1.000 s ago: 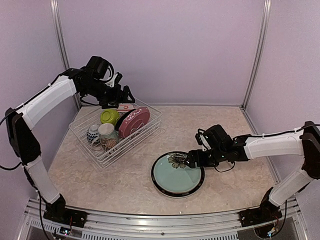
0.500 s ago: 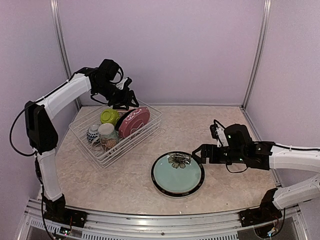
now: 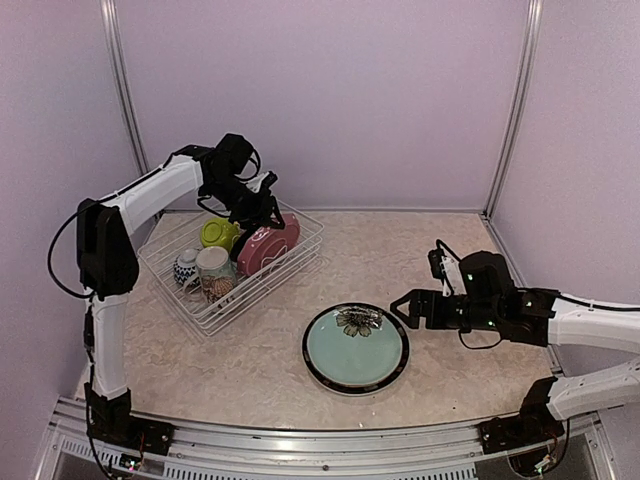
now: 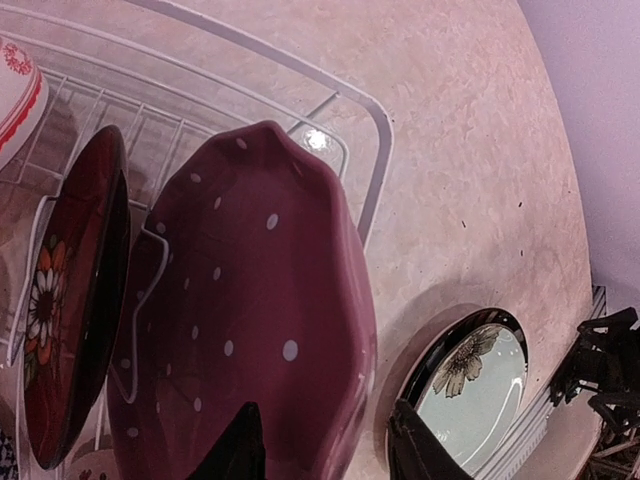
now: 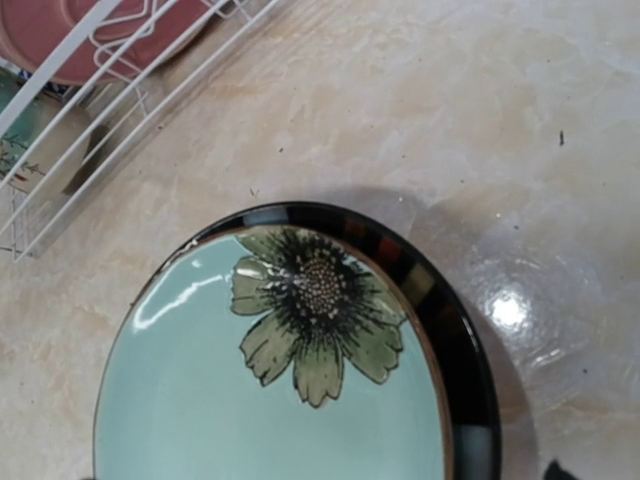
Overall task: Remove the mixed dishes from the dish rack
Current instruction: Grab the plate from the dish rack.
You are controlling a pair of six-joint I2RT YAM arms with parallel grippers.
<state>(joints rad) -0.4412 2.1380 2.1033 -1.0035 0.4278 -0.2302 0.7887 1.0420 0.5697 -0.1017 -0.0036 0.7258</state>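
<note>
The left gripper (image 3: 263,207) hangs over the far right part of the dish rack (image 3: 290,272), which sits on the left side of the table (image 3: 440,250). Its 2 fingers (image 4: 243,447) are partly drawn together and straddle the upper rim of the pink dotted plate (image 4: 250,300), 1 on the dotted face and 1 behind the back. Whether they already press on the plate cannot be told from the wrist view. That plate stands on edge in the rack, leaning, with a dark red floral plate (image 4: 75,300) upright just to its left. Further left in the rack are a lime green bowl (image 3: 219,233), a blue-white bowl (image 3: 186,267) and a cream mug (image 3: 213,265), close together. Out on the table, near and to the right of the rack and apart from it, a teal plate (image 3: 355,350) with a flower motif and a black striped rim lies flat. The right gripper (image 3: 403,308) hovers just beside that plate's far right rim, jaws spread wide and holding nothing.
</note>
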